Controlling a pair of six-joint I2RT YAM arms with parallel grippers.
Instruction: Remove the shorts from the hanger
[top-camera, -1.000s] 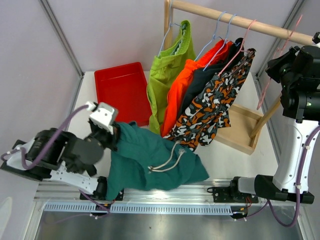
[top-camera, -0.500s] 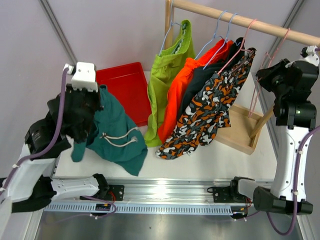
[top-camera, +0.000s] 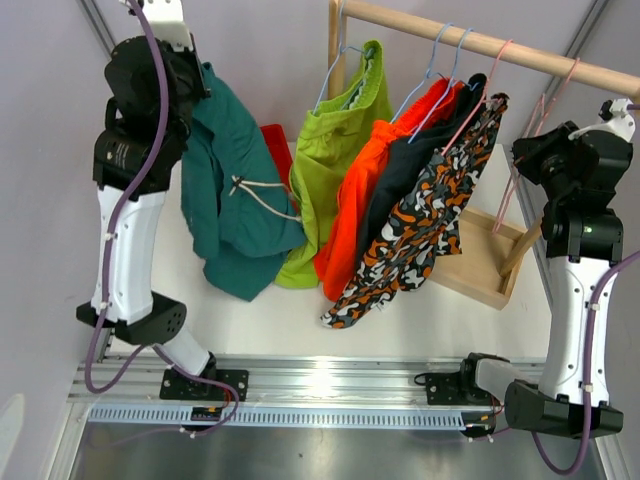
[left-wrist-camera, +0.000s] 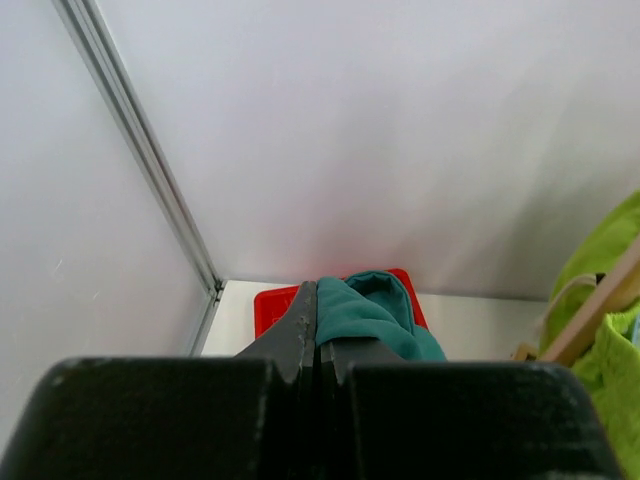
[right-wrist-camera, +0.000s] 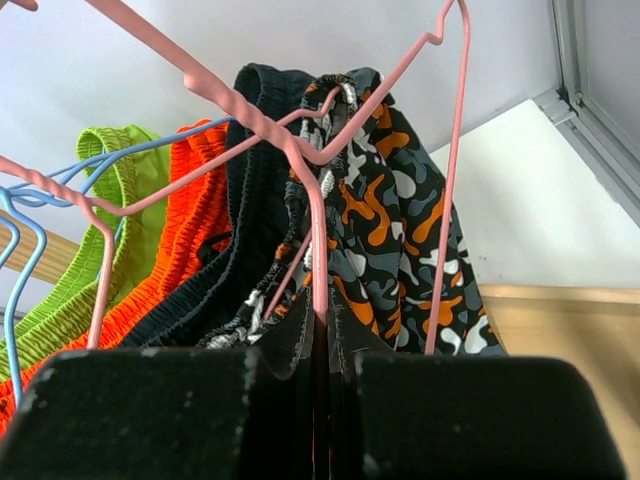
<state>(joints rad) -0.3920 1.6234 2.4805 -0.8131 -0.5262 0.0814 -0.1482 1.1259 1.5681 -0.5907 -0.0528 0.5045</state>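
Observation:
My left gripper (top-camera: 193, 72) is raised high at the back left and is shut on the waist of the teal green shorts (top-camera: 235, 200), which hang down from it. The left wrist view shows the jaws (left-wrist-camera: 318, 322) closed on the teal fabric (left-wrist-camera: 375, 310). The lime green (top-camera: 335, 150), bright orange (top-camera: 352, 205), dark navy (top-camera: 402, 160) and camouflage shorts (top-camera: 420, 230) hang on hangers from the wooden rail (top-camera: 480, 42). My right gripper (top-camera: 530, 150) is shut on a bare pink hanger (right-wrist-camera: 318, 250) beside the camouflage shorts (right-wrist-camera: 400, 230).
A red tray (top-camera: 276, 150) lies on the table behind the teal shorts, mostly hidden; it also shows in the left wrist view (left-wrist-camera: 275, 305). The rack's wooden base (top-camera: 480, 262) stands at the right. White walls with metal posts close the back and sides.
My left arm has swung up from the near table to high at the back left, carrying the teal shorts. The right gripper has shifted slightly with the pink hanger.

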